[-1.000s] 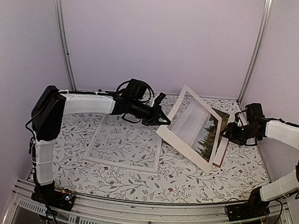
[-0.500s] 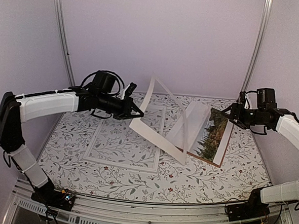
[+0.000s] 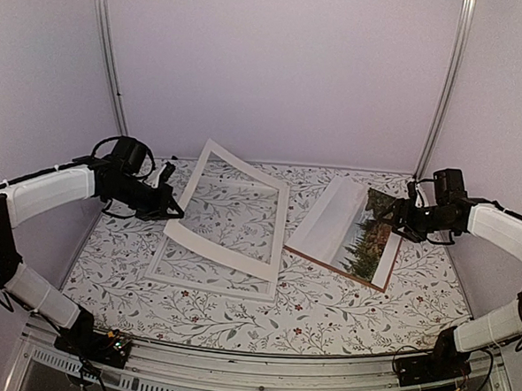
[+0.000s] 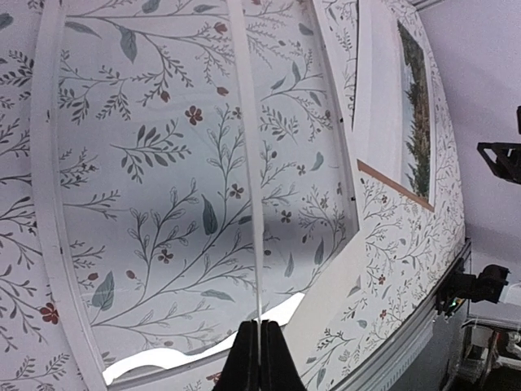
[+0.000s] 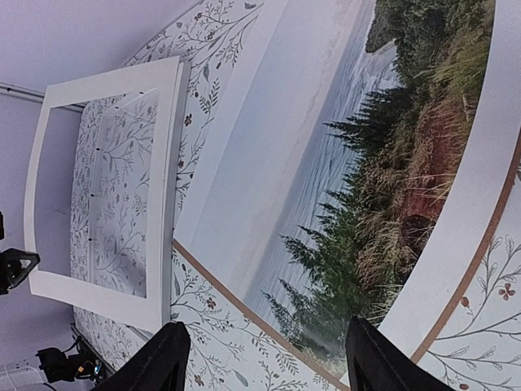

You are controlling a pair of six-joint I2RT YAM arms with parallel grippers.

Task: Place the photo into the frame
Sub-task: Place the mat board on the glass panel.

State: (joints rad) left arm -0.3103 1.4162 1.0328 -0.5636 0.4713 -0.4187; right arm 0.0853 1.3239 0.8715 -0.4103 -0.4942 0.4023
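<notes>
The photo (image 3: 347, 232) lies face up at the right on a brown backing panel (image 3: 345, 274); the right wrist view shows its trees and water (image 5: 342, 163). The thin white frame (image 3: 211, 285) lies flat at centre left. A white mat with a cut-out window (image 3: 218, 253) hangs tilted over the frame. My left gripper (image 3: 173, 210) is shut on the mat's left edge, and its fingers pinch that thin edge (image 4: 259, 334). By the photo's far right corner, my right gripper (image 3: 392, 219) is open. Its fingers stand wide apart above the photo's edge (image 5: 269, 366), holding nothing.
A floral cloth (image 3: 325, 315) covers the table. Pale walls with metal posts (image 3: 110, 62) close in the back and sides. A metal rail (image 3: 259, 364) runs along the near edge between the arm bases. The brown panel's edge (image 5: 236, 297) sticks out beside the photo.
My left arm has carried the mat leftwards, from above the photo to over the frame, and kept it at about the same height. The photo now lies uncovered. My right gripper has shifted slightly by the photo's corner.
</notes>
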